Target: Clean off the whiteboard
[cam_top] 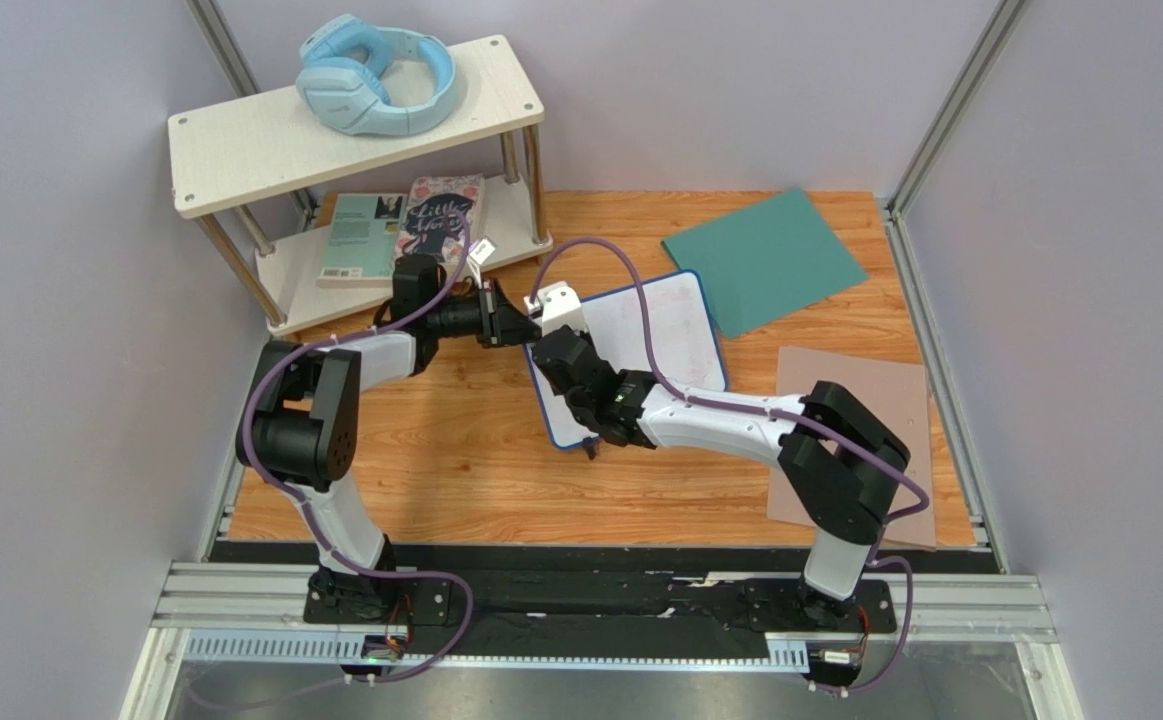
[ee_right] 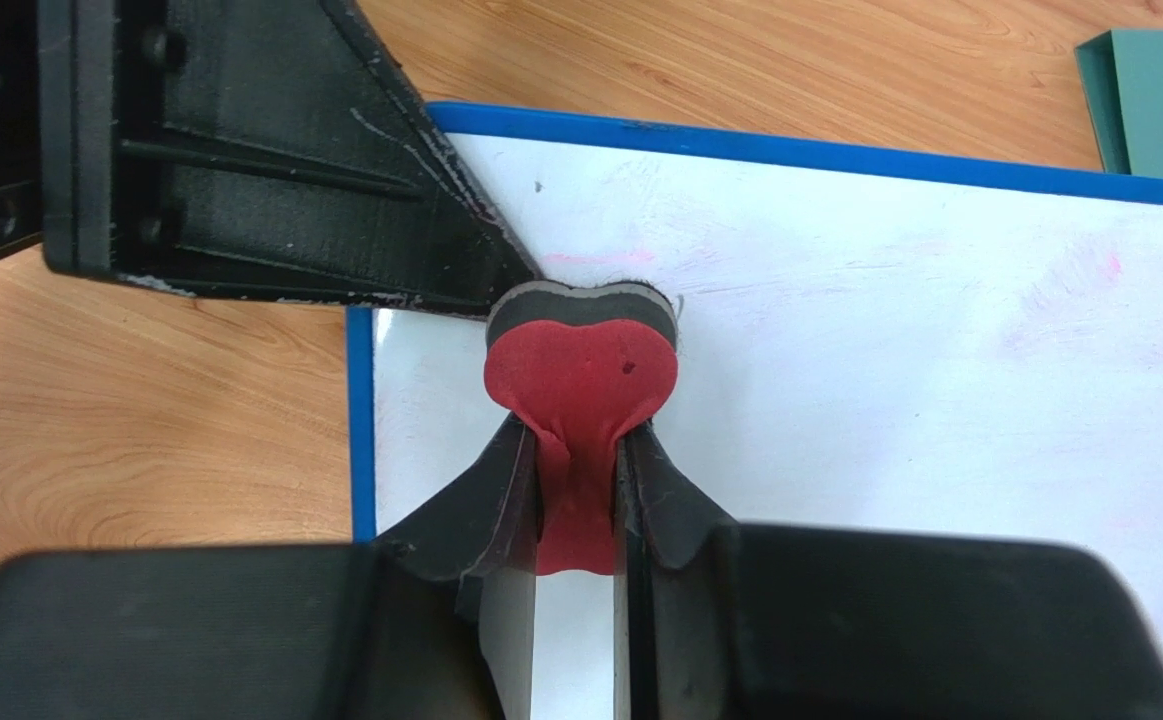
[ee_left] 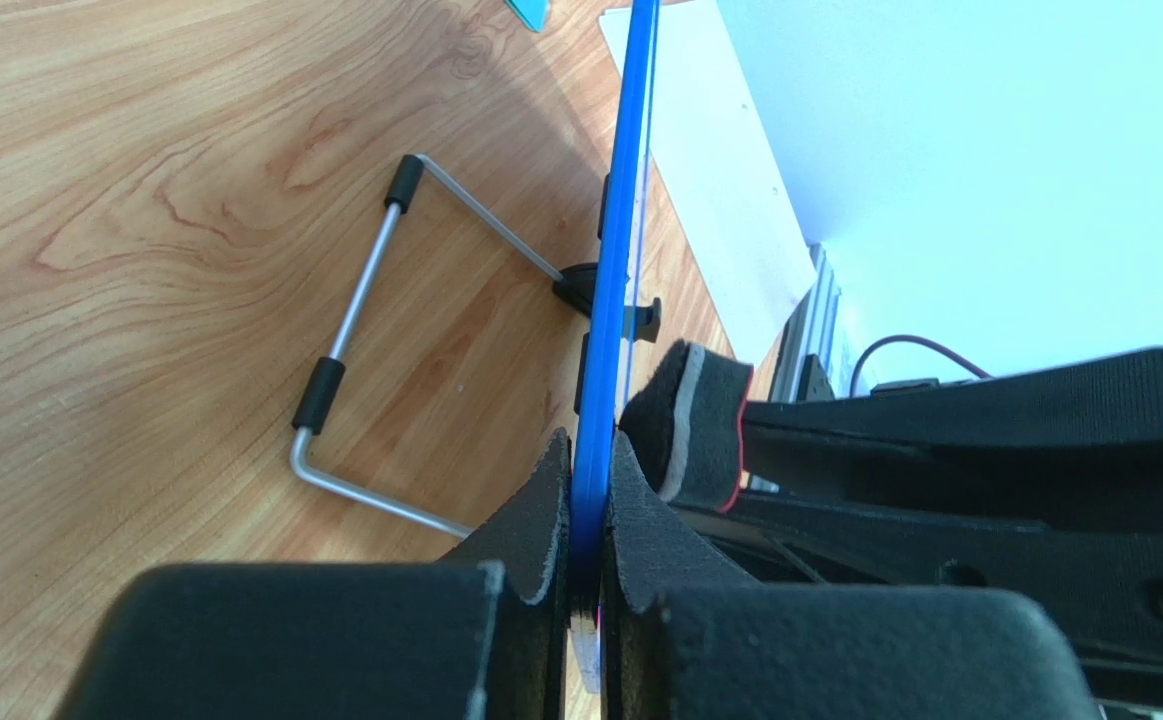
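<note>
While my left gripper (cam_top: 505, 321) pinches the blue frame of the whiteboard (cam_top: 659, 338) at its far-left corner, jaws closed tight on the edge, I judge the step in hand to be the wiping itself. The board sits mid-table between the two arms, with a wire stand (ee_left: 377, 300) folded out behind it; I can't tell how steeply it leans. Just right of that clamped corner, my right gripper (ee_right: 580, 450) squeezes a red eraser (ee_right: 580, 338) whose dark felt face is pressed against the white surface near the left edge. I see no clear writing, only faint pink smears (ee_right: 1068, 285) further right. Next, I reckon, I should drag the eraser rightward across those smears with steady pressure, while the left grip braces the board against sliding toward the teal sheet (cam_top: 763, 258).
</note>
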{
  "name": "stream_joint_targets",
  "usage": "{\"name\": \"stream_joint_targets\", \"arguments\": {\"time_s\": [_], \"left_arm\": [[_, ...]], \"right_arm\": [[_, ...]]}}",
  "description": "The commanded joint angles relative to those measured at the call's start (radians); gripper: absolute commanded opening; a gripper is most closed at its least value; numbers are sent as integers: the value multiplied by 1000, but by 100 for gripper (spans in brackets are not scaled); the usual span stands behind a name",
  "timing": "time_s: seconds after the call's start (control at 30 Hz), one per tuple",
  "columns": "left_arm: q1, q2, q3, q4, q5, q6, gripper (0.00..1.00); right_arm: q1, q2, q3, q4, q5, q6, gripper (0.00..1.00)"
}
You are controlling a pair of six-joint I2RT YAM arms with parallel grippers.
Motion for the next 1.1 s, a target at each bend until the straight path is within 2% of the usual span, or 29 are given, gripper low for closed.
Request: {"name": "stream_joint_targets", "arguments": {"time_s": [0.0, 0.13, 0.43, 1.07], "left_arm": [[4, 7, -7, 10, -60, 60, 0], [4, 7, -9, 10, -58, 60, 0], [4, 7, -7, 12, -57, 58, 0], [4, 3, -7, 5, -57, 58, 0]], "right_arm": [[-47, 1, 34, -17, 32, -8, 0], [-66, 39, 118, -17, 44, -37, 0], [-94, 104, 198, -32, 9, -35, 0], [-2, 36, -46, -61, 32, 21, 0]]}}
